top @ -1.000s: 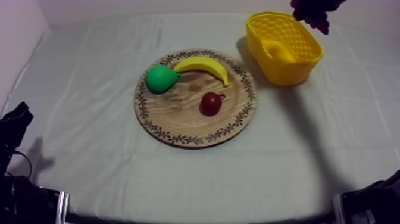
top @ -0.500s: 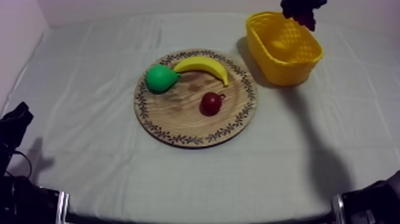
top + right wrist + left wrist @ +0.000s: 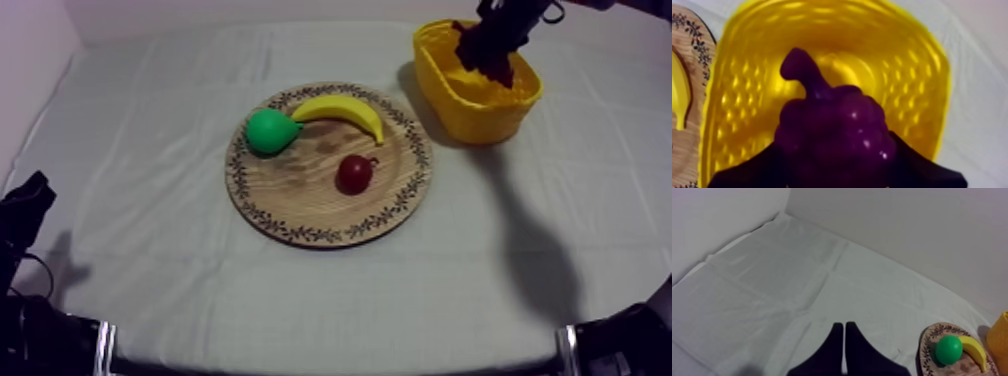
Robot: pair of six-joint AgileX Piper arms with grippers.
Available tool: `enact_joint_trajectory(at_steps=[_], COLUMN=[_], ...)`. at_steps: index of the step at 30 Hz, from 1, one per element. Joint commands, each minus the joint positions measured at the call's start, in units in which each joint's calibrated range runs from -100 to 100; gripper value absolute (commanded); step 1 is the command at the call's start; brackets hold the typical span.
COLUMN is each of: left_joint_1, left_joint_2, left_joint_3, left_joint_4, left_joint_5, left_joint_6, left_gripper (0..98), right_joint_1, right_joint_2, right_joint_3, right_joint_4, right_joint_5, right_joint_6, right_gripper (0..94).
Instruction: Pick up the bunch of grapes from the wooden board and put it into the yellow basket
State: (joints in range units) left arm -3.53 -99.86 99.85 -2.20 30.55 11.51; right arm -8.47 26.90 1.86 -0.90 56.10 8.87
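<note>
Bunch of grapes (image 3: 832,130), dark purple, held in the right gripper (image 3: 503,22) over the open mouth of the yellow basket (image 3: 480,122). In the right wrist view the bunch's long axis runs straight out from the gripper, from 6 o'clock to 12 o'clock. The broad cluster sits at the gripper end, and the curved stem points away toward 11 o'clock, across the basket's floor. The two black fingers (image 3: 742,172) are closed on the cluster's flanks, one at its 8 o'clock side and one at its 4 o'clock side, so the fruit lies between them and just ahead of them. In the top view the grapes overlap the basket's inside, toward its 1 o'clock end. It cannot be told whether they touch the floor.

The basket stands on the bench (image 3: 150,150) at 2 o'clock from the wooden board (image 3: 300,205), near it but apart. On the board lie a banana (image 3: 345,110) along the 12 to 2 o'clock rim and a green pear (image 3: 270,130) at 10 o'clock, touching the banana's end. A small red fruit (image 3: 354,173) sits just off centre toward 4 o'clock.

The left gripper (image 3: 844,338) has its fingers pressed together as a narrow wedge with nothing between them. It sits above bare cloth, well apart from the board.
</note>
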Motion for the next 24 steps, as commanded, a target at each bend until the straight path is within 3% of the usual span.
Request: enact_joint_trajectory(at_steps=[1, 10, 19, 24], left_joint_1=[0.02, 0.02, 0.02, 0.02], left_joint_2=[0.03, 0.03, 0.03, 0.03], left_joint_3=[0.04, 0.04, 0.04, 0.04], left_joint_4=[-0.02, -0.02, -0.02, -0.02], left_joint_5=[0.0, 0.0, 0.0, 0.0], left_joint_6=[-0.01, -0.01, -0.01, -0.01], left_gripper=[0.1, 0.1, 0.1, 0.1], right_joint_1=[-0.12, -0.53, -0.21, -0.31], right_joint_2=[0.43, 0.49, -1.23, -2.52], right_joint_3=[0.66, 2.06, 2.09, 2.46], right_joint_4=[0.37, 0.71, 0.12, 0.54], right_joint_5=[-0.73, -2.14, -2.34, -2.26], right_joint_6=[-0.23, -0.5, -0.39, -0.61], right_gripper=[42.7, 44.9, 76.4, 85.8])
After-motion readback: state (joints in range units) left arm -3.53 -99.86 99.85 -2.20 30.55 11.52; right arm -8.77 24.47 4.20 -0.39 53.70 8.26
